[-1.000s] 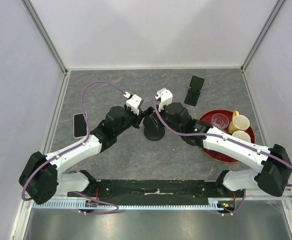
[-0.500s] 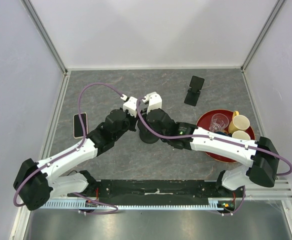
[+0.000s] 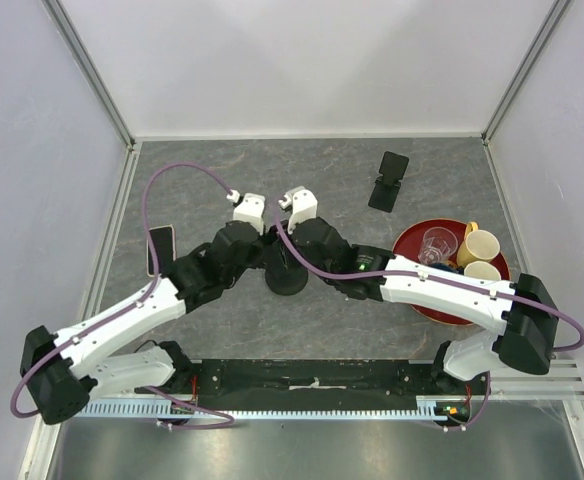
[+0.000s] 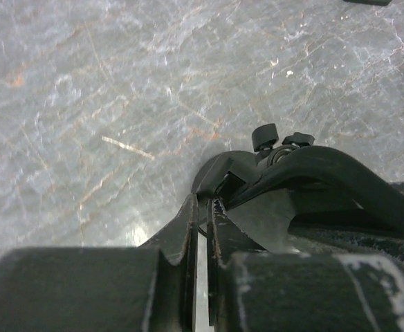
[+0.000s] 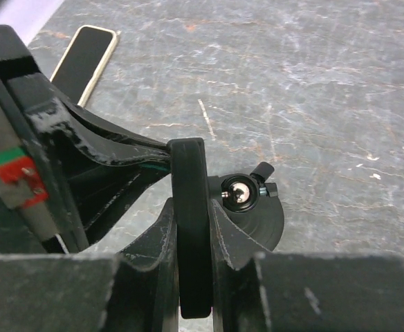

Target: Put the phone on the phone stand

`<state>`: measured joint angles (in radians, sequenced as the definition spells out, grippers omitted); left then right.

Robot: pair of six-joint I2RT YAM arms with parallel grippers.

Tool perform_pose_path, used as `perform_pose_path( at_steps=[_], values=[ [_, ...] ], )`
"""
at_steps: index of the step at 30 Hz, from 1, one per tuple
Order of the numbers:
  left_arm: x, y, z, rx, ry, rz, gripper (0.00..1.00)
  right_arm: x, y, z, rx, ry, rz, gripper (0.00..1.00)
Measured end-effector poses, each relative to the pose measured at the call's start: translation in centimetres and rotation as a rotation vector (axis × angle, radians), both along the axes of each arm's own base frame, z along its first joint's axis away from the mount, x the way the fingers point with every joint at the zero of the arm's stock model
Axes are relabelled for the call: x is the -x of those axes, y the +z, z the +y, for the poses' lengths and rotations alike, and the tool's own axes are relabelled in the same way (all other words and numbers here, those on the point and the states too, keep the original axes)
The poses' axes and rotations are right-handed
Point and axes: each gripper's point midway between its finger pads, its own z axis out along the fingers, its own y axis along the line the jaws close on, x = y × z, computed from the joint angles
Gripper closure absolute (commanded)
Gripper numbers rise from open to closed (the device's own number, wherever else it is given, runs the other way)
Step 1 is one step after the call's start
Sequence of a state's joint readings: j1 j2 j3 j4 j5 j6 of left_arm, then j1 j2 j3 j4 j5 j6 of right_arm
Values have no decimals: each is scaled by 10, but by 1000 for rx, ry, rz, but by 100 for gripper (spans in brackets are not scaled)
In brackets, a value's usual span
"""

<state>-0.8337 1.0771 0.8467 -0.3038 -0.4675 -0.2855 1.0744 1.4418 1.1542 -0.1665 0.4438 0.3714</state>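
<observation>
Step in hand, by judgement: handling and positioning of the phone stand (image 3: 285, 278), ahead of any pickup of the phone (image 3: 158, 246). Right gripper (image 5: 193, 207): clamped on an upright black band of the stand, hinge screw just beside the fingers. Left gripper (image 4: 203, 207): pressed together or nearly so, tips against the stand's dark rim; cannot tell whether anything is caught between them. Phone: flat on the grey table (image 3: 222, 190), screen up, at the left edge, beside the left forearm, well apart from both grippers and apart from the stand; not held. Next move, by judgement: stand set down steady and released by one gripper, then a reach left to pinch the phone by its long edges.
</observation>
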Motion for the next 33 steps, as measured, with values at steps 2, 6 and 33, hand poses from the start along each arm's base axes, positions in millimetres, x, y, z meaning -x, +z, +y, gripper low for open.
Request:
perform_pose_path(
  at_steps=[2,6,33],
  values=[
    [10,1,8,22,16,27,75,6,0,7,-14,42,13,100],
    [33,17,41,76,90,49,66,4,5,6,-31,32,-1,100],
    [74,33,-10,311,-251,162,36,6,-11,-67,184,31,17,46]
  ],
)
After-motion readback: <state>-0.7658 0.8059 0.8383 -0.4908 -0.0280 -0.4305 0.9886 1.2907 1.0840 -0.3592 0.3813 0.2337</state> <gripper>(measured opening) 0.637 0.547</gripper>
